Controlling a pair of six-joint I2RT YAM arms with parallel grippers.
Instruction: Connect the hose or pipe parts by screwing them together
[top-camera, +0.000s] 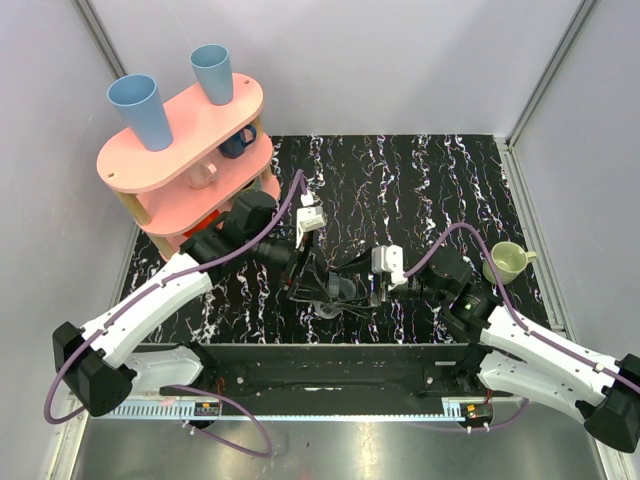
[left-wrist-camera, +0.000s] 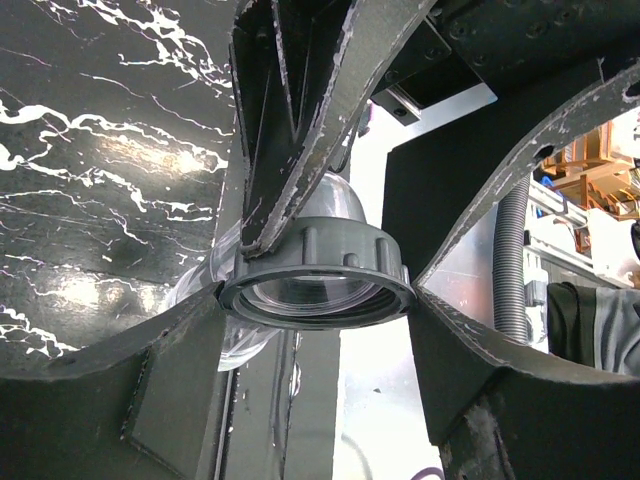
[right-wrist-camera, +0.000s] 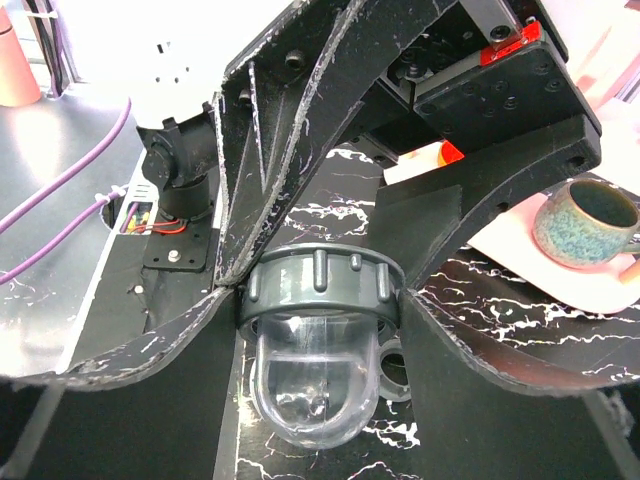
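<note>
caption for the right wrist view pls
Grey ribbed nut on a clear dome, flanked by the right tool in the foreground and the left tool behind, over a black marbled table.

Nut (right-wrist-camera: 318, 290): grey plastic, matt, ribbed.
Dome (right-wrist-camera: 315, 390): clear plastic, glossy, smooth.
Fingers (right-wrist-camera: 130, 345): black, matt, scuffed edges.
Table top (left-wrist-camera: 90, 150): black, white-veined, glossy.

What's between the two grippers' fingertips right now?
The grey ribbed nut with its clear dome; left gripper and right gripper fingers both flank it. Shows in both wrist views.
</note>
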